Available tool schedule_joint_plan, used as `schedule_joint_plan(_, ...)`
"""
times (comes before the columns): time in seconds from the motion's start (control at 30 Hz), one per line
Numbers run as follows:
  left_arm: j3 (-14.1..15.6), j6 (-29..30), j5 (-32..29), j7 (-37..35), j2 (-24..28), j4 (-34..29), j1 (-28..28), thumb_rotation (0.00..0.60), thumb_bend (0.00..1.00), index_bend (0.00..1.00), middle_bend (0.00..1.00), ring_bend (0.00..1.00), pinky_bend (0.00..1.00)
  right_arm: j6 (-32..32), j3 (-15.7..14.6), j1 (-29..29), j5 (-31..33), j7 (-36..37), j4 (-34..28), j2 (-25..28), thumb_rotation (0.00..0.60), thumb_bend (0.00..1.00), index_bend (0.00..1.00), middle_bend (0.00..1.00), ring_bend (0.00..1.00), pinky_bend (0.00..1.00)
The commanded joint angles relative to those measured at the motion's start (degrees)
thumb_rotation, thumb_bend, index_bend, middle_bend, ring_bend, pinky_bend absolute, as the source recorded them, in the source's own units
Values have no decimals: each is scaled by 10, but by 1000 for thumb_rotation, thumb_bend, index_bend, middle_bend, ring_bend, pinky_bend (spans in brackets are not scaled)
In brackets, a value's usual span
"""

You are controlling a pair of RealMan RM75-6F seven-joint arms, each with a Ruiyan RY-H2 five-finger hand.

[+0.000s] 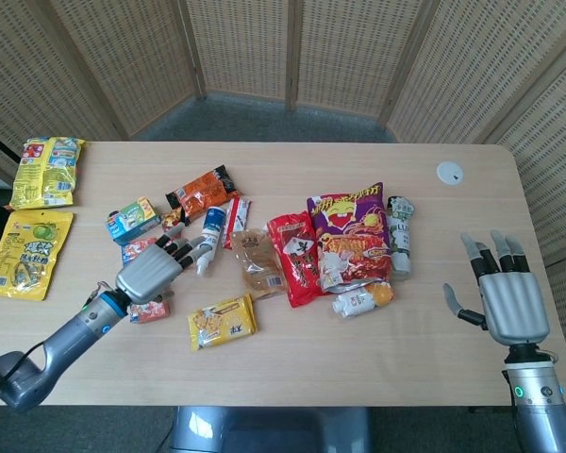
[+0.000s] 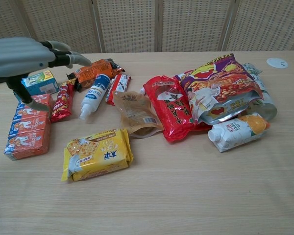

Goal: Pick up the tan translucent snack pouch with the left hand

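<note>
The tan translucent snack pouch [image 1: 258, 263] [image 2: 135, 115] lies flat mid-table between a white bottle and a red bag. My left hand [image 1: 155, 269] [image 2: 27, 58] hovers open, palm down, above the red cracker packs, a short way left of the pouch and not touching it. Its fingertips reach toward the white bottle. My right hand [image 1: 506, 296] is open with fingers spread above the table's right end; the chest view does not show it.
A white bottle [image 1: 208, 240], a yellow biscuit pack [image 1: 223, 323], a red bag [image 1: 296, 258], a purple chip bag [image 1: 348, 233] and a juice carton [image 1: 361, 299] crowd around the pouch. Red cracker packs [image 2: 28, 127] and a blue box [image 2: 35, 83] lie left. Yellow bags [image 1: 28, 250] sit far left.
</note>
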Motion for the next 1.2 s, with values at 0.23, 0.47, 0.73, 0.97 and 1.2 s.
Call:
schedule_joint_plan(0.23, 13, 3, 37, -51, -120, 132, -42, 600, 58, 0, 0, 134, 0, 2, 1, -4, 1, -2, -5, 6, 70, 438, 0, 242, 0, 0)
schedule_joint_plan(0.47, 17, -3, 38, -77, -190, 212, -63, 600, 60, 0, 0, 134, 0, 0, 4, -6, 4, 0, -5, 11, 65, 439, 0, 241, 0, 0)
schedule_joint_plan(0.73, 20, -20, 32, -121, -249, 291, -90, 600, 61, 0, 6, 137, 0, 2, 6, -9, 8, 5, -1, 14, 68, 438, 0, 242, 0, 0)
schedule_joint_plan(0.97, 23, -20, 33, -160, -295, 362, -110, 600, 62, 0, 20, 138, 0, 9, 6, -16, 8, 8, -5, 22, 69, 437, 0, 242, 0, 0)
schedule_joint_plan(1.2, 24, -12, 32, -199, -344, 427, -126, 600, 73, 26, 47, 153, 0, 17, 5, -25, 5, 12, -7, 29, 71, 437, 0, 241, 0, 0)
